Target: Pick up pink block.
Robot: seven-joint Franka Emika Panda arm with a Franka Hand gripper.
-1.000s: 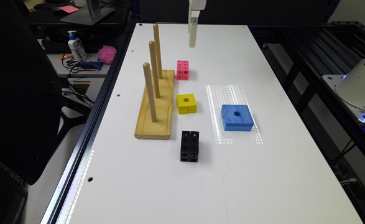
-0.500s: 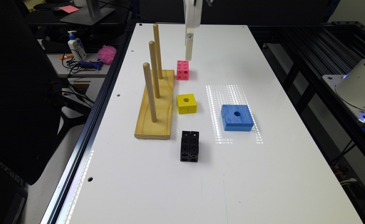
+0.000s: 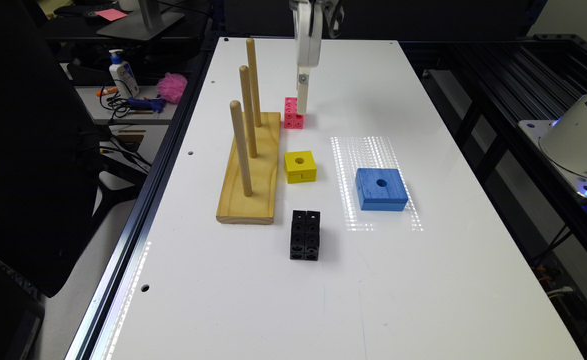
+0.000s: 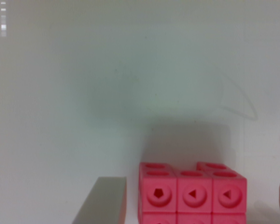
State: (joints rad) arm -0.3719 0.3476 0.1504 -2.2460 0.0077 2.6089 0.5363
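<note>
The pincer [image 3: 302,107] is now sitting low beside the pink block [image 3: 292,114], having dropped from well above it a second ago. In the wrist view its fingers [image 4: 101,201] are standing wide on either side of the pink block [image 4: 192,196]. The block is resting on the table [image 3: 423,280] by the peg board [image 3: 253,170], probably untouched.

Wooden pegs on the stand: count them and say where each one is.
3, in a row on the wooden stand by the table's edge at the exterior view's left: near peg, middle peg, far peg. None looks hidden.
</note>
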